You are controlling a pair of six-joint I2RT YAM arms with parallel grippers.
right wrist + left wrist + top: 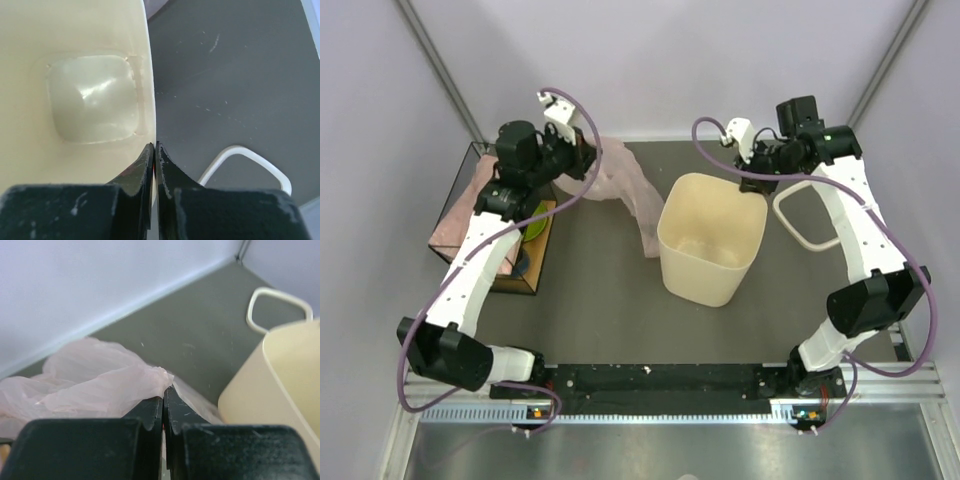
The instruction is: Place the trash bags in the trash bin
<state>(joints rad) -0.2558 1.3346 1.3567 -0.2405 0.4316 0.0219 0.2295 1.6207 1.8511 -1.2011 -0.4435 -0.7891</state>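
Where the near wall of the cream trash bin (pixel 705 275) faces the arm bases, the dark grey table top (pixel 600 310) lies bare in front of it. The bin stands upright and open, its inside holding nothing that can be seen. Just to the left of the bin a pale pink trash bag (pixel 638 200) hangs as a loose, crinkled sheet, its lower end beside the bin's left wall and outside the rim. The upper end of the bag is pinched between the clenched fingers of the left gripper (pixel 163 390), farther back and to the bin's left. At the bin's far rim the right gripper (pixel 154 146) is clenched; whether it pinches the wall cannot be told. A white loop (pixel 280 295) lies flat to the right of the bin. Well to the bin's left sits a dark-framed box (pixel 544 235) with orange-brown sides. Pale walls (pixel 650 60) close in the space beyond the bin.
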